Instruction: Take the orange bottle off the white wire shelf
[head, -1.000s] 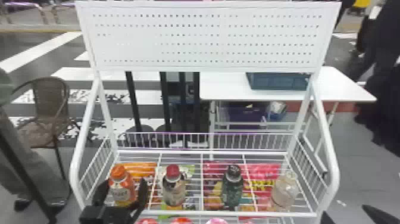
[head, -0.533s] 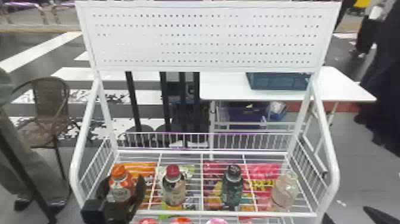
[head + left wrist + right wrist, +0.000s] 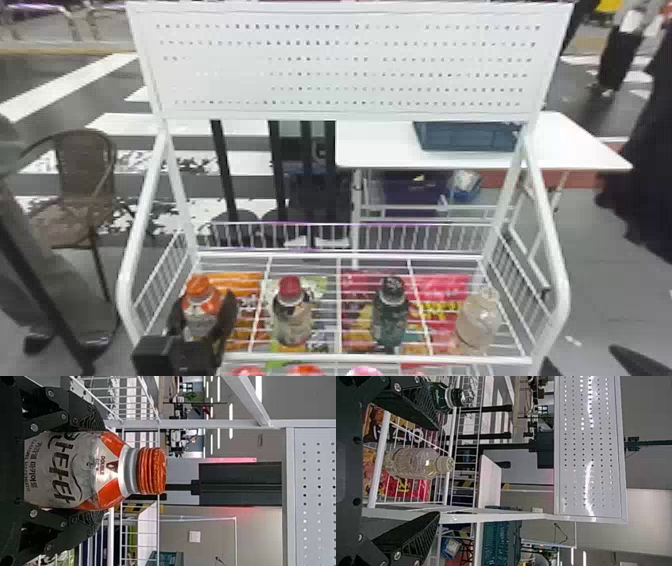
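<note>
The left gripper (image 3: 105,470) has its jaws clamped on the orange bottle (image 3: 89,470), so best raise it upright, clear of the white wire shelf (image 3: 380,358), before drawing back, with the right gripper's (image 3: 438,471) jaws apart.

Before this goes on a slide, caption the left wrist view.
Left gripper closed around the upright orange bottle at the white wire shelf.

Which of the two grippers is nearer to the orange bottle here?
Left. The left gripper has its fingers on either side of the orange bottle, while the right gripper is near the right end of the shelf.
</note>
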You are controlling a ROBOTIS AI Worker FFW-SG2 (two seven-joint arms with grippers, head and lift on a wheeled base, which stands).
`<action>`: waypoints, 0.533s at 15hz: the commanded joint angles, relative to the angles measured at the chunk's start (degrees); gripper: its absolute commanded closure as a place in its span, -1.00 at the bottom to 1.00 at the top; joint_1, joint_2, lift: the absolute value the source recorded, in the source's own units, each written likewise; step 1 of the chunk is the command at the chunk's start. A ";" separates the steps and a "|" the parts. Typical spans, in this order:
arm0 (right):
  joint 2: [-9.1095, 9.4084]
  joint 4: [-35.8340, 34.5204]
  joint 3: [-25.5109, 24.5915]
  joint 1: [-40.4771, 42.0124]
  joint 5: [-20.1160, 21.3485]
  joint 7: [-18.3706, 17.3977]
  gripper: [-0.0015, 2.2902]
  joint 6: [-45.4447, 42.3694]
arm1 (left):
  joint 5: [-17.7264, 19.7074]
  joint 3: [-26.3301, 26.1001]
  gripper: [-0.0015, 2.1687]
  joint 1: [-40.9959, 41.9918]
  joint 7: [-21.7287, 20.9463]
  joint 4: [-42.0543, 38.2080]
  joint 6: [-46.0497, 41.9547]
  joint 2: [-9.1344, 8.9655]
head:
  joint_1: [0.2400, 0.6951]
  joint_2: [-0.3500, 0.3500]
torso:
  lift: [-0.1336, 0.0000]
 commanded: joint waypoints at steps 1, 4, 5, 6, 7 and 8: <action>-0.01 -0.02 0.09 -0.14 0.02 0.00 -0.87 0.00 | 0.52 -0.08 -0.44 0.25 0.08 -0.17 0.00 0.11 | 0.14 0.00 | 1.00; -0.01 0.06 0.18 -0.22 -0.07 0.00 -0.87 0.00 | 0.26 -0.17 -0.44 1.30 0.52 -1.84 0.35 0.28 | 0.14 0.00 | 1.00; -0.01 0.06 0.18 -0.22 -0.07 0.00 -0.87 0.00 | 0.17 -0.17 -0.44 2.18 0.52 -4.12 0.35 0.37 | 0.14 0.00 | 1.00; -0.01 0.06 0.18 -0.22 -0.07 0.00 -0.87 0.00 | 0.00 -0.08 -0.44 3.41 0.52 -6.76 0.53 0.81 | 0.14 0.00 | 1.00; 0.07 0.06 0.27 -0.22 -0.07 0.00 -0.87 0.00 | 0.00 0.27 -0.44 4.73 0.96 -10.28 2.99 1.51 | 0.14 0.00 | 1.00; 0.07 0.06 0.27 -0.22 0.02 0.00 -0.87 0.00 | 0.00 0.53 -0.44 6.40 1.84 -14.41 6.50 2.22 | 0.14 0.00 | 1.00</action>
